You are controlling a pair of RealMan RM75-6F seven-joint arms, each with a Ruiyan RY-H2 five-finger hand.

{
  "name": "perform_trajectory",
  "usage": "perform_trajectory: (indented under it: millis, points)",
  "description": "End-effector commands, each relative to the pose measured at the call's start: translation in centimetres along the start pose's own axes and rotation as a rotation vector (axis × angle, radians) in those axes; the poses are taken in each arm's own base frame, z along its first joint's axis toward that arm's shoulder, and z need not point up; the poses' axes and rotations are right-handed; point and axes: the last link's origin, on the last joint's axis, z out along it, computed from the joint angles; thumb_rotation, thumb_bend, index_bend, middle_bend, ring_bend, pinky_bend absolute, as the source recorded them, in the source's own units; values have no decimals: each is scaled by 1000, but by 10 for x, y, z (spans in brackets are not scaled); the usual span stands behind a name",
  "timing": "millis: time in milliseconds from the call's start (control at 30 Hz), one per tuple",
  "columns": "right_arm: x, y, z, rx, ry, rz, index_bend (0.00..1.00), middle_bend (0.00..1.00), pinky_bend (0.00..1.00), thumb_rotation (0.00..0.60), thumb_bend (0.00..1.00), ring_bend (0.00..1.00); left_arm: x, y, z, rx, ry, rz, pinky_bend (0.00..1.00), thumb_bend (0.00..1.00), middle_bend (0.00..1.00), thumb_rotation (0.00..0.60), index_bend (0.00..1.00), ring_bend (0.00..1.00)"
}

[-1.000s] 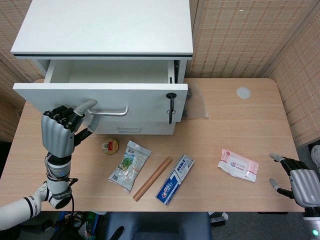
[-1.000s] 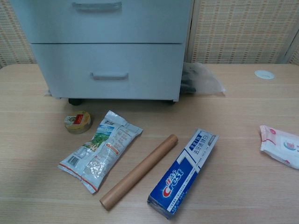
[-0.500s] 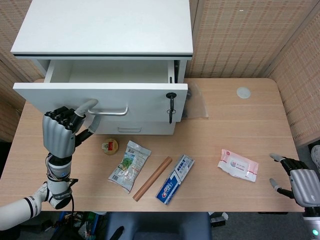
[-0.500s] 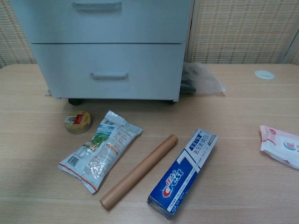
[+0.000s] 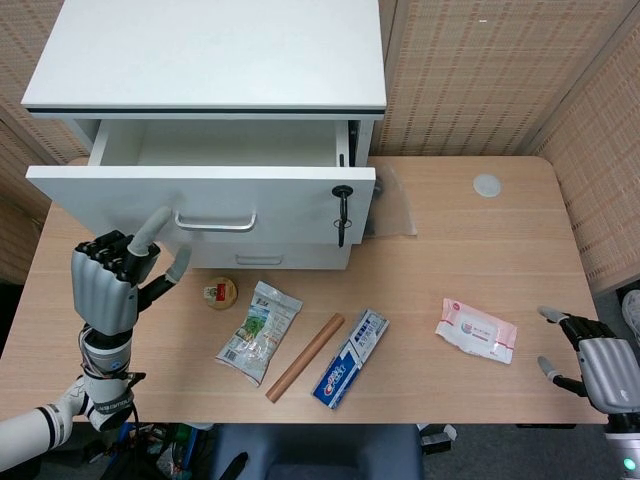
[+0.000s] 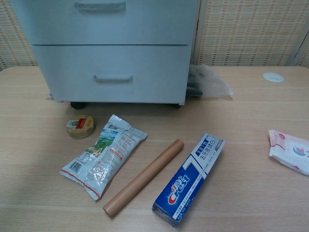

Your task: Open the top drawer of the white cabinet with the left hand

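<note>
The white cabinet (image 5: 210, 55) stands at the table's back left. Its top drawer (image 5: 120, 192) is pulled out, and the inside (image 5: 220, 145) looks empty. A metal handle (image 5: 215, 222) runs across the drawer front. My left hand (image 5: 108, 285) hangs in front of the drawer's left end, below and left of the handle. It holds nothing, and one finger points up toward the drawer front without touching the handle. My right hand (image 5: 598, 366) hovers open over the table's near right corner. The chest view shows the closed lower drawers and their handles, but neither hand.
A key (image 5: 342, 196) hangs from the drawer's lock. In front of the cabinet lie a small tin (image 5: 221, 292), a snack packet (image 5: 258, 332), a wooden roller (image 5: 304, 357) and a toothpaste box (image 5: 351, 358). A wipes pack (image 5: 476, 330) and a white disc (image 5: 487, 185) lie to the right.
My left hand has let go of the drawer handle and drawn back to the left and down. The drawer stays pulled out. The right hand has not moved.
</note>
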Motion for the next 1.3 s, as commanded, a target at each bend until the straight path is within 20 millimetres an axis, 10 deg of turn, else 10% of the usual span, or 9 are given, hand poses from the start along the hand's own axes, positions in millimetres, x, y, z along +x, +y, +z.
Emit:
perform_trajectory:
  millis: [33, 467, 700, 1300]
  points:
    - [0, 0, 0, 1, 1, 0, 228, 324, 307, 600, 216, 305, 6, -1, -6, 4, 1, 1, 1000, 87, 1000, 600, 168, 967]
    - [-1, -4, 1, 11, -9, -2, 228, 324, 307, 600, 216, 305, 34, -19, -43, 93, -27, 31, 1000, 86, 996, 600, 246, 954]
    - [-2, -6, 4, 18, -16, -3, 228, 324, 307, 600, 216, 305, 57, -46, -80, 203, -95, 123, 1000, 92, 975, 600, 469, 932]
    - [-12, -6, 9, 29, -75, 2, 249, 325, 307, 600, 221, 305, 98, -56, -187, 534, -649, 312, 1000, 293, 879, 600, 669, 763]
